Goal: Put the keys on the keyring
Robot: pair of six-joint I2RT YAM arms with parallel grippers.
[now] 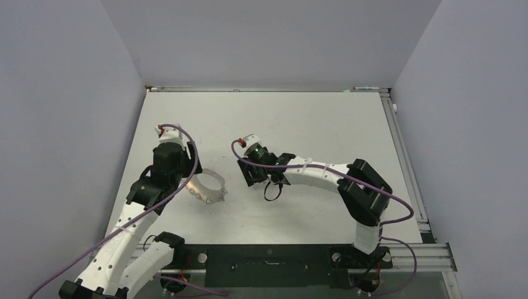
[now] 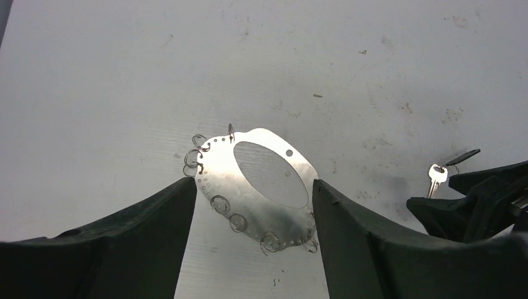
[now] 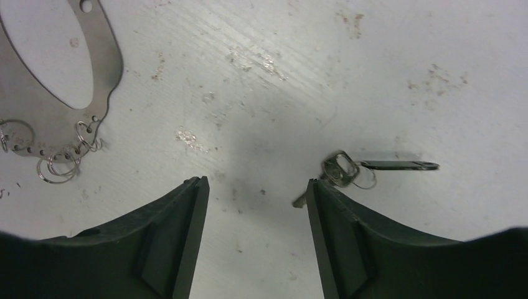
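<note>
The keyring, a flat oval plate of brushed silver metal with a smooth oval hole cut through it and a row of tiny punched holes along its rim, sits on the table in front of the left arm. Small silver wire loops, thin and round, hang from that rim. The left gripper hangs well above the table with its matte black fingers spread wide, their tips clear of the metal.

Near it on the right lies the key, a tiny silver metal key with a small wire ring through its head and a thin flat black tab beside it. The right gripper hangs over it with jaws wide apart and only bare table between them. The key's blade runs down to the inner edge of one finger. Key and keyring lie apart.

The table is white, matte and faintly ribbed, scuffed with dark specks and scratches. Plain pale grey walls close it in on three sides, and purple cables trail along the white arms.
</note>
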